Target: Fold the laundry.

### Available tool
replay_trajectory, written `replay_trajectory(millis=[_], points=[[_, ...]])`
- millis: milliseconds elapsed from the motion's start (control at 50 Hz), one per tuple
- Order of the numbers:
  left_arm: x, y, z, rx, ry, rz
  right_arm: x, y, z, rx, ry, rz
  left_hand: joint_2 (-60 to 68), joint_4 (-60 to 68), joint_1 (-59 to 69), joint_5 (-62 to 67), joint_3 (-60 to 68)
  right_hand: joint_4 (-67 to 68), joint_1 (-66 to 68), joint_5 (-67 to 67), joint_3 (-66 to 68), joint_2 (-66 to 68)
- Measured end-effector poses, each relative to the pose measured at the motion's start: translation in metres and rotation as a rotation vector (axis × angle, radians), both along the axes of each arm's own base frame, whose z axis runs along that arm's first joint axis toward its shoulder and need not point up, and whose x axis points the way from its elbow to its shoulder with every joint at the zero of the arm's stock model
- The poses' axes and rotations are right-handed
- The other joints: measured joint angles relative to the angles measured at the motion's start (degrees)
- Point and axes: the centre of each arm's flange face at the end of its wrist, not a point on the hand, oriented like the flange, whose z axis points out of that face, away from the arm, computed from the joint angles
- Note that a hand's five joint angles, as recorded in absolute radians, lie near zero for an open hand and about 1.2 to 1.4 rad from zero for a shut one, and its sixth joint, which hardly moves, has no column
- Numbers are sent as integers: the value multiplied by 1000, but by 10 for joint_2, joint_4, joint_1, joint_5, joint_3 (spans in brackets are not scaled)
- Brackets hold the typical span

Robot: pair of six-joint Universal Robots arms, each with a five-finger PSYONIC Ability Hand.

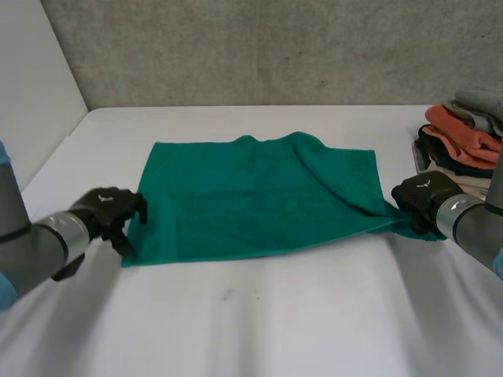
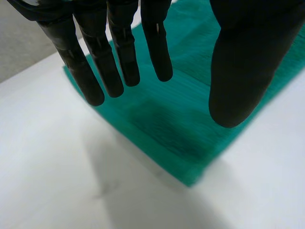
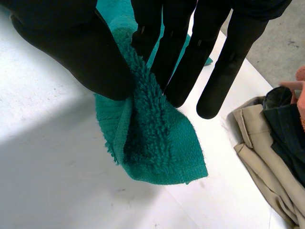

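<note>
A green towel lies spread on the white table, with a raised wrinkle running toward its right near corner. My left hand hovers at the towel's left near corner, fingers straight and apart from the thumb, holding nothing. My right hand is at the right near corner, where the thumb and fingers pinch a bunched fold of the green towel, lifted slightly off the table.
A pile of other laundry in orange, grey, dark and beige sits at the table's right edge, just beyond my right hand; a beige garment lies close beside the pinched corner. A grey wall stands behind the table.
</note>
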Motion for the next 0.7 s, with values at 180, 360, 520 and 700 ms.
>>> replay_trajectory(millis=[180, 360, 520, 700], points=[[-9, 16, -23, -95, -57, -36, 0, 0, -1, 3, -9, -1, 0, 0, -2, -2, -1, 0, 0, 0, 0, 0], [-9, 11, -30, -132, -92, -11, 1, 1, -3, 7, -15, 10, -23, -26, -23, -28, -21, 0, 0, 0, 0, 0], [-10, 9, -36, -120, -103, -22, 1, 2, -4, 4, -16, 12, -31, -34, -29, -36, -28, 0, 0, 0, 0, 0], [-11, 4, -41, -122, -128, -36, 1, 2, -5, 3, -15, 13, -31, -35, -30, -37, -28, 0, 0, -1, 0, 0]])
